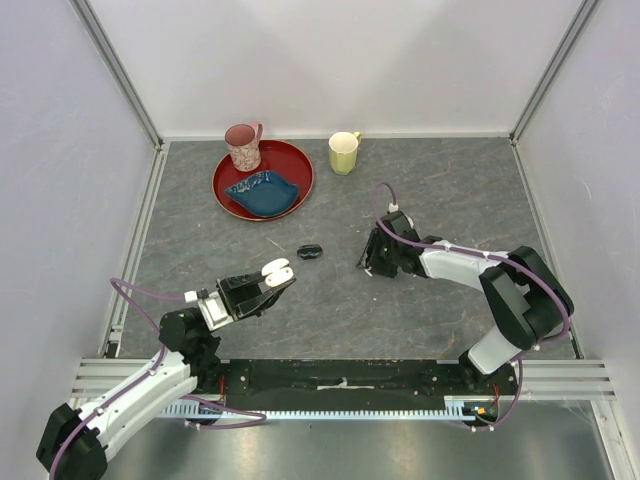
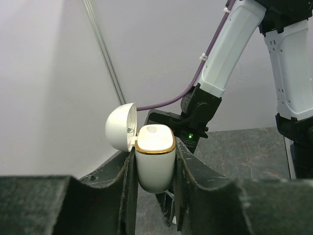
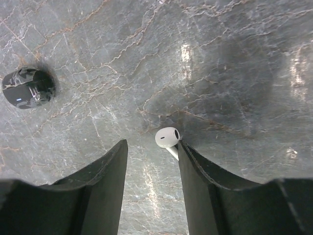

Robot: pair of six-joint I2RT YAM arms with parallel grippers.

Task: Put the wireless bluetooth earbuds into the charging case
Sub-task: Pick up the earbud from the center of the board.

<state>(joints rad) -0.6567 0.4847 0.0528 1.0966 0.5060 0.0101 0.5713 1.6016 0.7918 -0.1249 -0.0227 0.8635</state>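
My left gripper point(image 1: 262, 285) is shut on the charging case point(image 1: 277, 270), a white case with a gold rim, and holds it above the table with its lid open. In the left wrist view the case point(image 2: 155, 164) stands upright between the fingers and the lid point(image 2: 121, 126) hangs to the left. My right gripper point(image 1: 372, 262) is low over the table near the middle. In the right wrist view it point(image 3: 151, 144) is open, and one white earbud point(image 3: 167, 137) lies on the table against the inner side of the right finger. No second earbud shows.
A small black oval object point(image 1: 311, 251) lies left of the right gripper and also shows in the right wrist view point(image 3: 28, 87). At the back stand a red plate point(image 1: 296, 158) with a blue dish point(image 1: 262, 192), a pink mug point(image 1: 243, 146) and a yellow mug point(image 1: 344, 152).
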